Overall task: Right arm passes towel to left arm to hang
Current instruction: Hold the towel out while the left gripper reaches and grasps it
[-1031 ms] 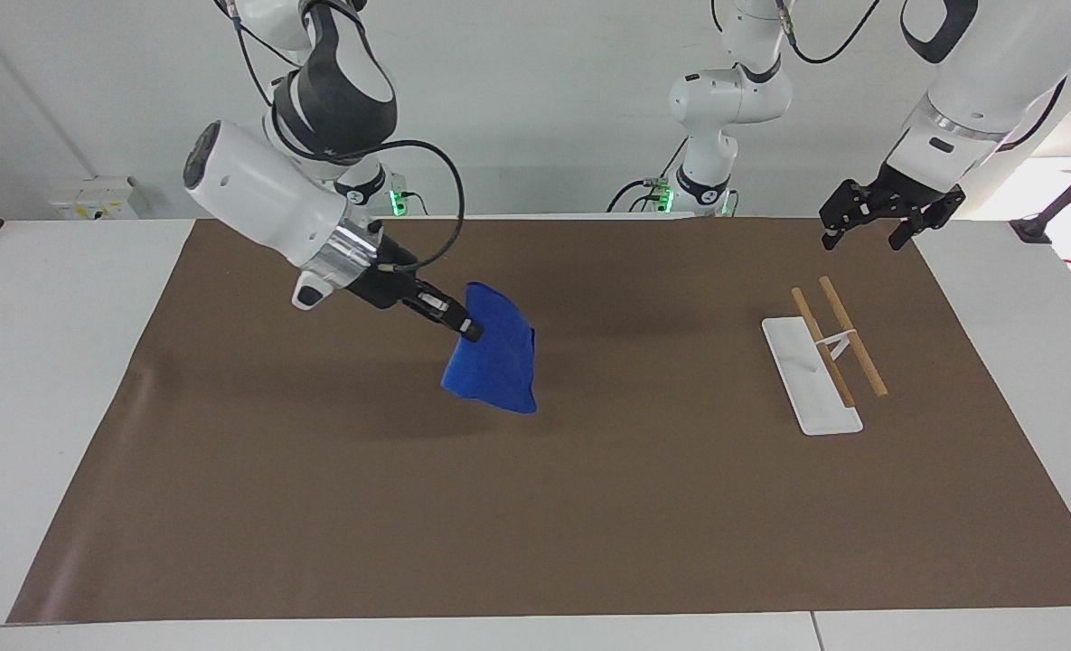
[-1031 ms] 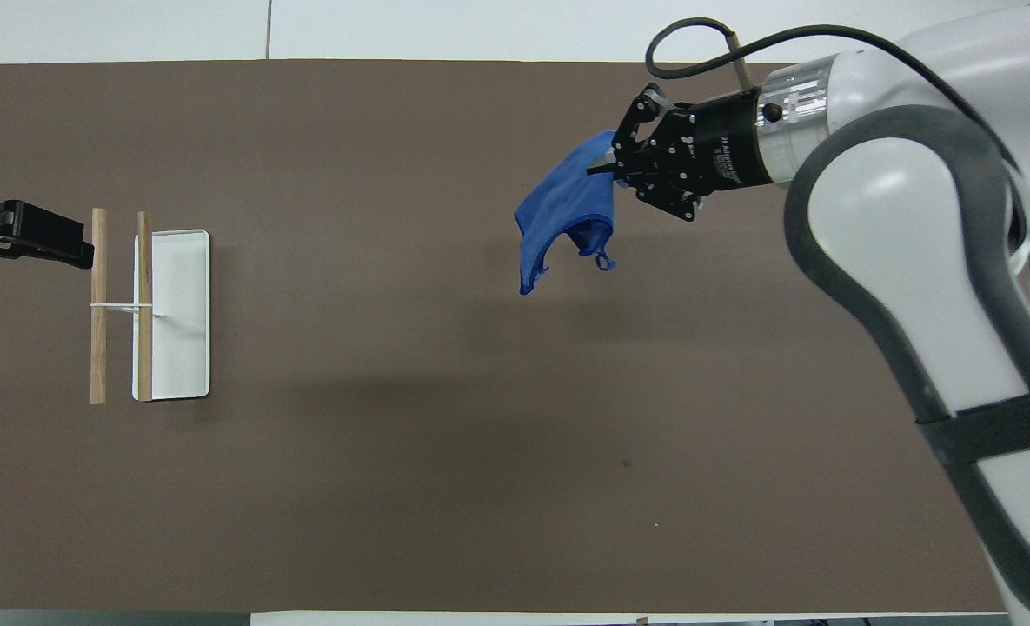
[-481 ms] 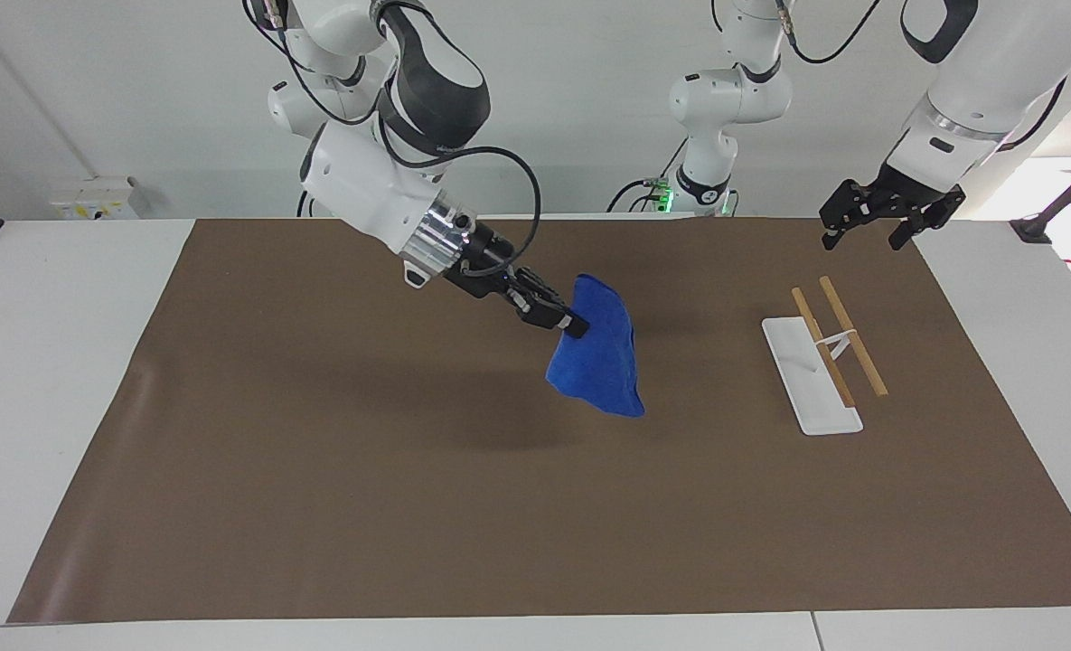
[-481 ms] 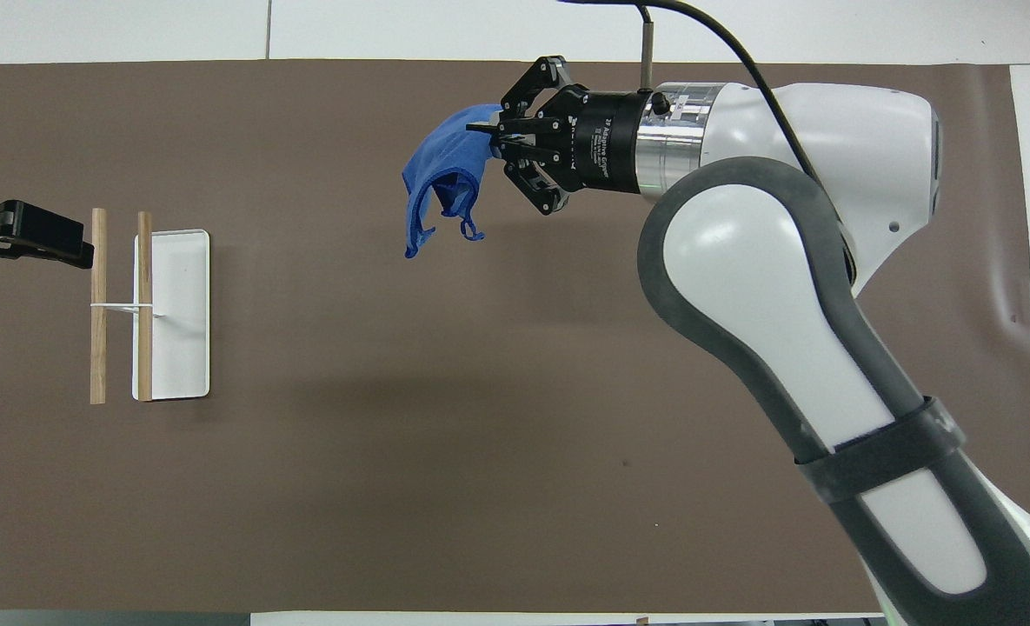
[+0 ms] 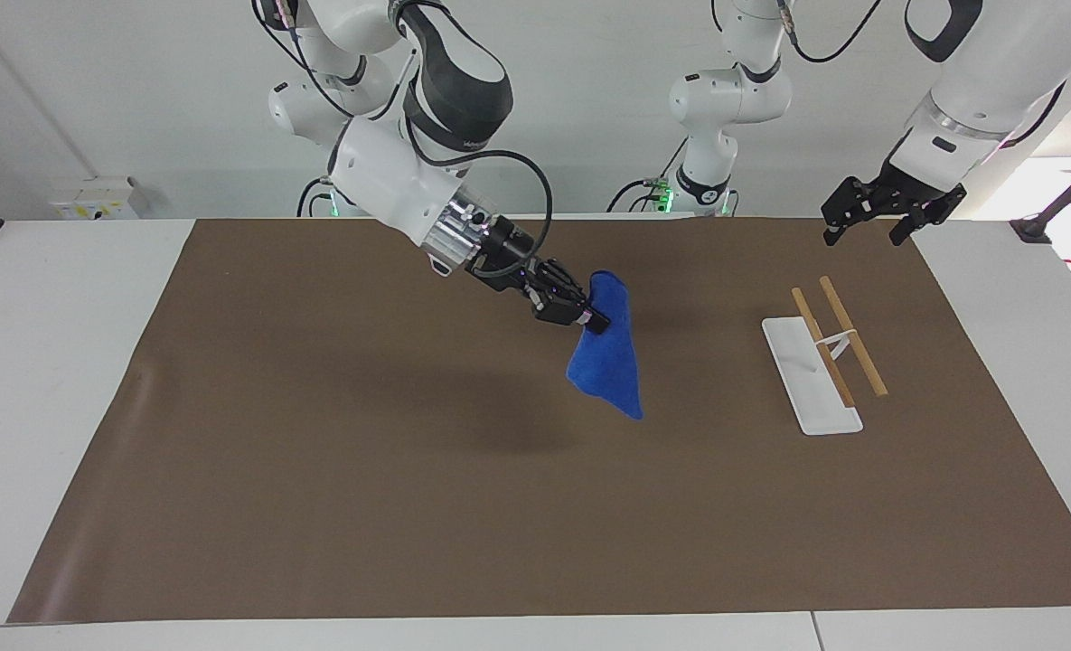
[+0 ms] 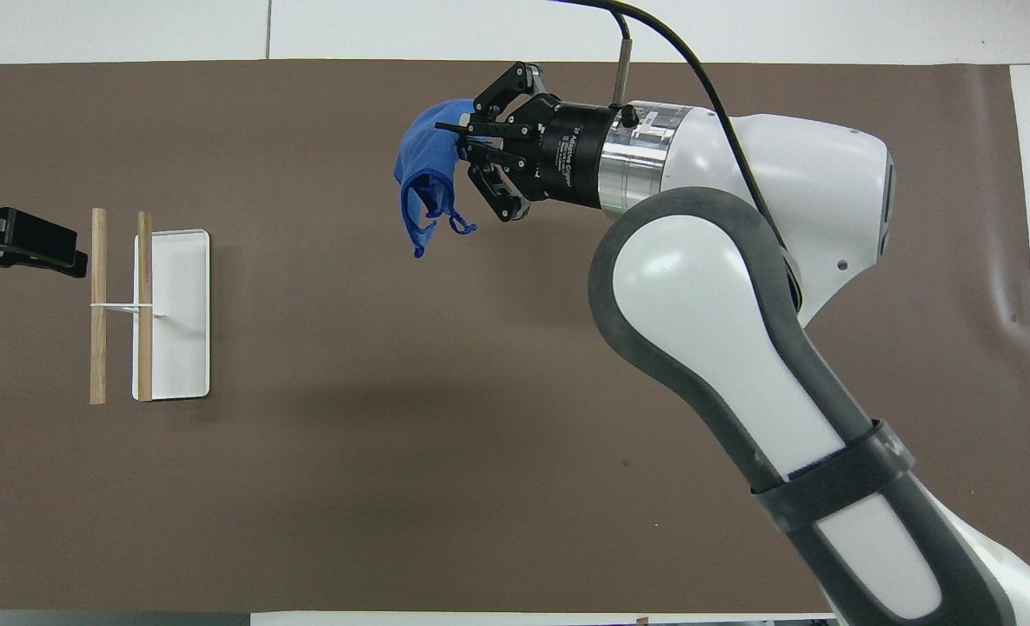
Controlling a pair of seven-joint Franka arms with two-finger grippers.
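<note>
My right gripper [image 5: 594,321] is shut on the upper edge of the blue towel [image 5: 609,364], which hangs free in the air over the middle of the brown mat. In the overhead view the right gripper [image 6: 450,144] holds the bunched towel [image 6: 416,169] with its corner loop dangling. My left gripper [image 5: 862,237] is open and empty, and waits in the air over the mat's edge at the left arm's end, near the rack. Its tip also shows in the overhead view [image 6: 61,250].
A hanging rack with a white base [image 5: 806,384] and two wooden bars [image 5: 851,339] stands on the mat [image 5: 318,452] toward the left arm's end; it also shows in the overhead view [image 6: 176,348]. The white base of my left arm stands at the table's robot end.
My right arm has carried the towel through the air toward the left arm's end of the table and turned it. The left arm has hardly moved.
</note>
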